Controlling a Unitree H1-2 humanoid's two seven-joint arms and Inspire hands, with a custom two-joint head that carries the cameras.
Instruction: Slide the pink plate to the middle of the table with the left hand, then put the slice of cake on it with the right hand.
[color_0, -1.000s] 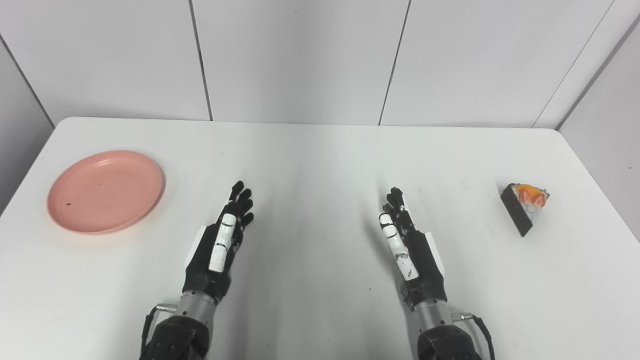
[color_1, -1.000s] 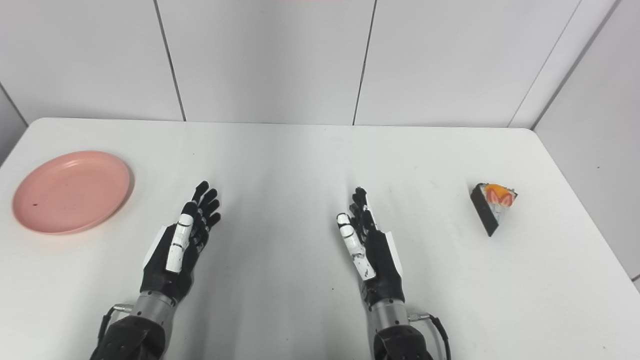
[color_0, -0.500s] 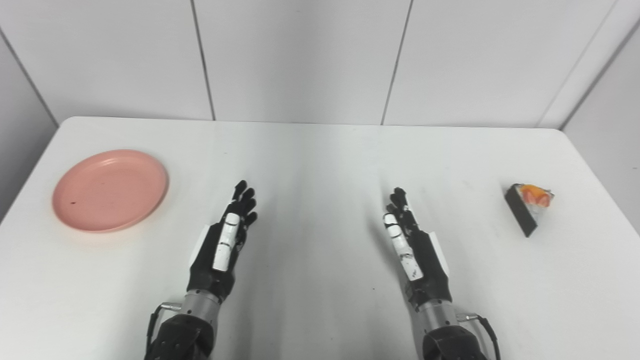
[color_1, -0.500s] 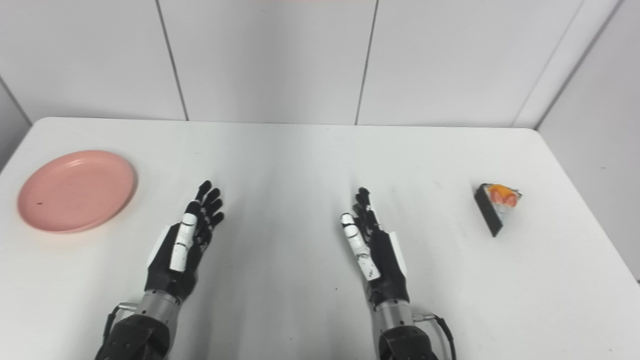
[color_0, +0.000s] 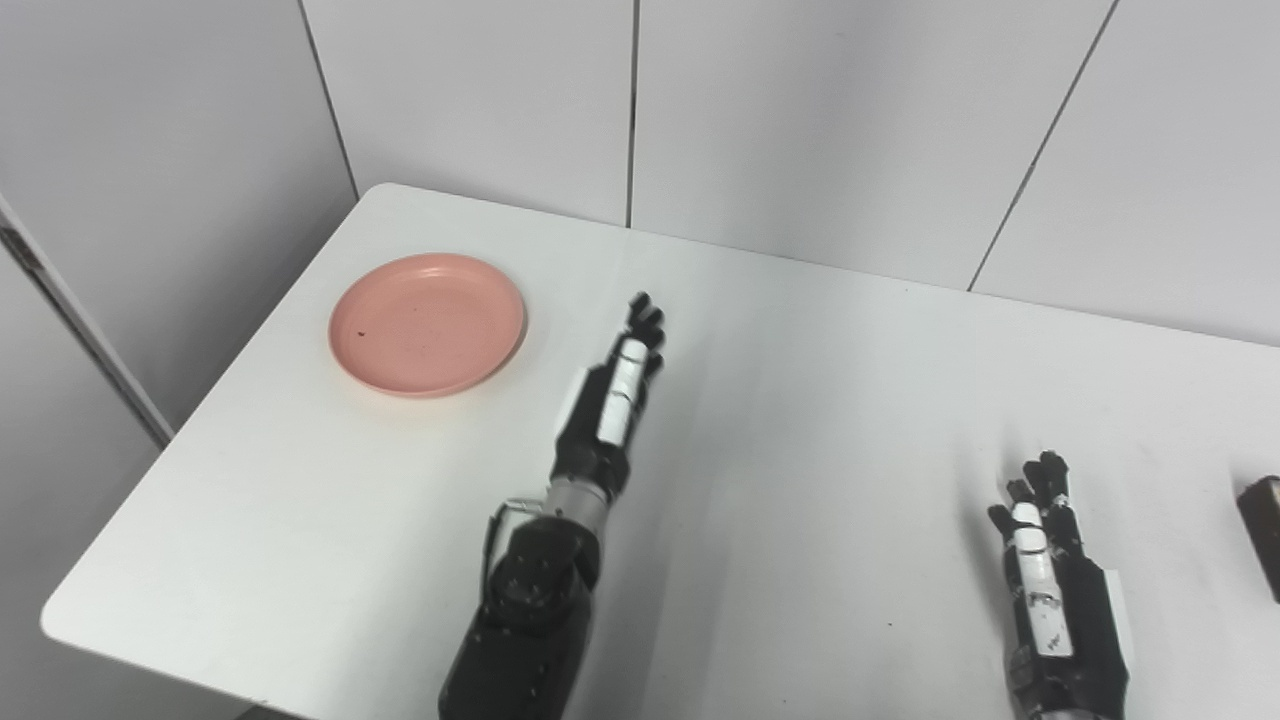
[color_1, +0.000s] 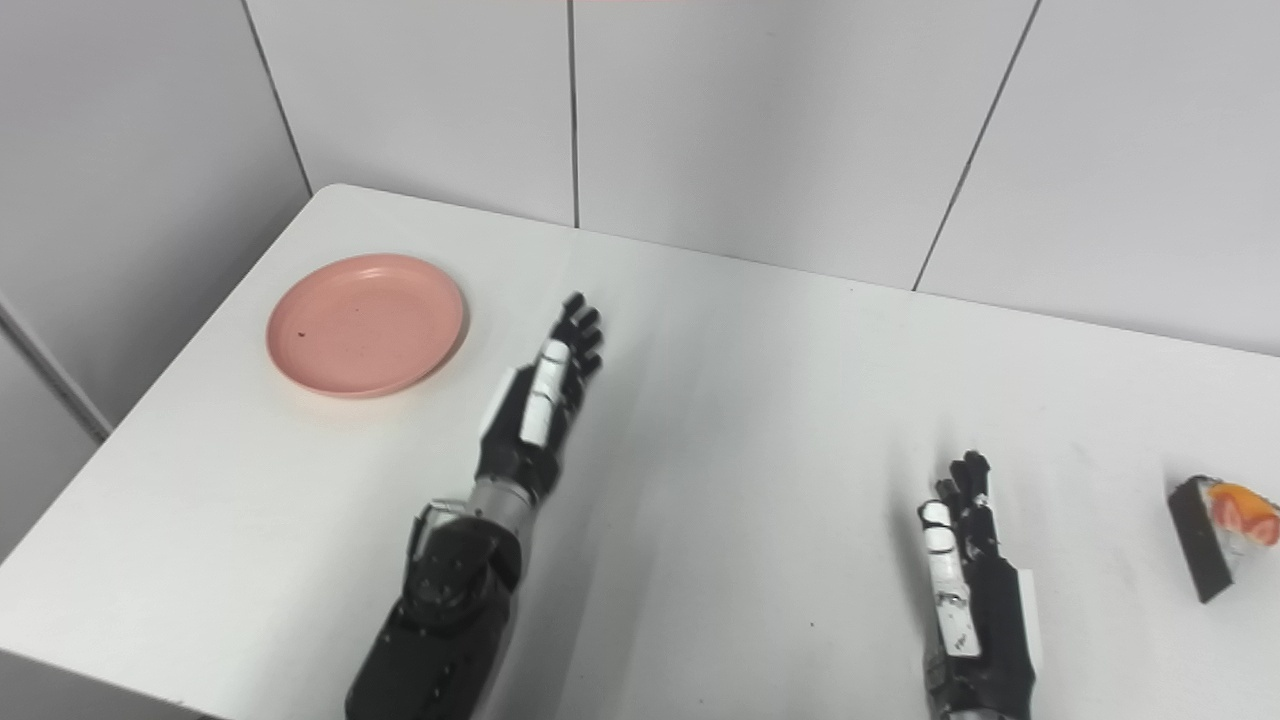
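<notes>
The pink plate (color_0: 428, 323) lies flat near the table's far left corner, with nothing on it. My left hand (color_0: 609, 400) stretches over the table just right of the plate, open, fingers straight and pointing away, a short gap from the rim. The slice of cake (color_1: 1218, 533), dark-sided with orange and red topping, sits at the right edge of the right eye view. In the left eye view only the cake's (color_0: 1262, 530) dark edge shows. My right hand (color_1: 970, 590) rests open near the front, left of the cake and apart from it.
The white table (color_0: 800, 420) ends at a rounded front-left corner (color_0: 60, 625) and a left edge close to the plate. Grey wall panels (color_0: 640, 110) stand right behind the table's far edge.
The camera has swung left and tilted, shifting the whole picture right. My left arm has reached forward toward the plate. The plate and cake have stayed where they were.
</notes>
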